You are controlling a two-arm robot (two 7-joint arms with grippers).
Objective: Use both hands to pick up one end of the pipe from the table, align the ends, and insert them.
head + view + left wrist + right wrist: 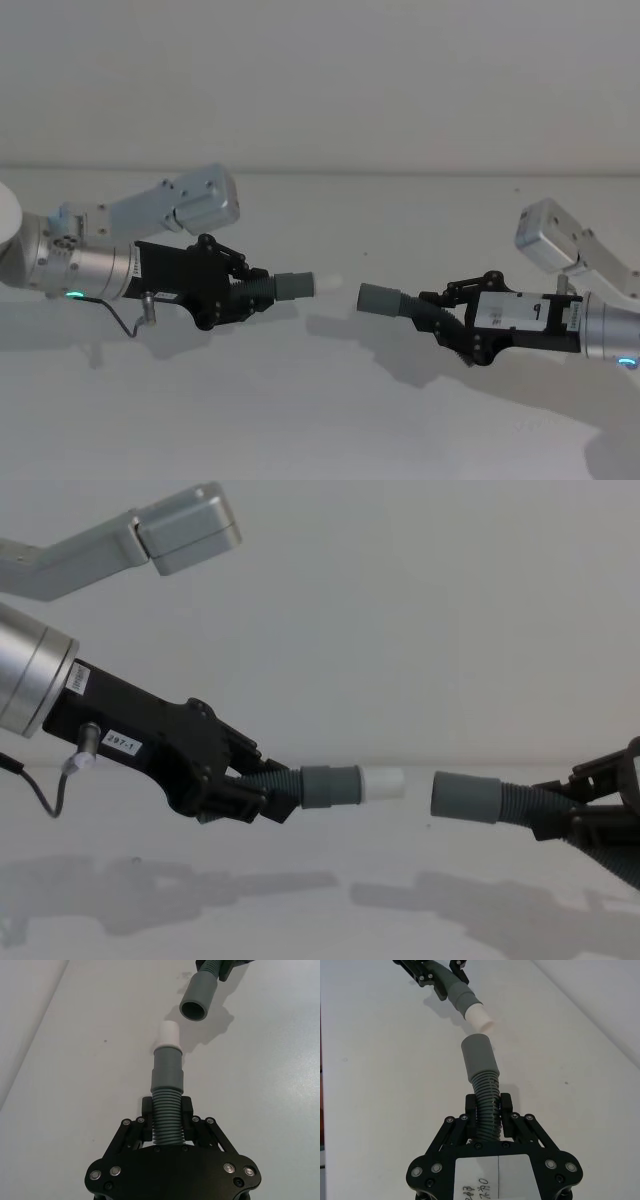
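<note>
Left gripper [243,287]: black, two-fingered, on a silver wrist with a green ring light and a thin cable; raised above the desk [320,420] on the left side; fingers closed on the ribbed body of the left hose piece [268,287], as the left wrist view confirms

Left hose piece: dark grey ribbed tube ending in a smooth grey cuff [332,785] with a narrower white spigot [385,783] projecting from it; held off the desk, pointing toward the right arm

Right gripper [447,310]: black, two-fingered, with a white label on its body; raised above the desk on the right side; fingers clamped on the ribbed section of the right hose piece [415,308]

Right hose piece: dark grey ribbed tube with a smooth grey hollow cuff [465,796]; open mouth seen in the left wrist view [194,1010]; held off the desk, pointing toward the left arm

Relation of ends: spigot and hollow cuff face each other near mid-desk, apart with a short gap between them, roughly level in the chest view; in the right wrist view the two are not quite in line

Desk: plain white, shadows of both arms lying on it
</note>
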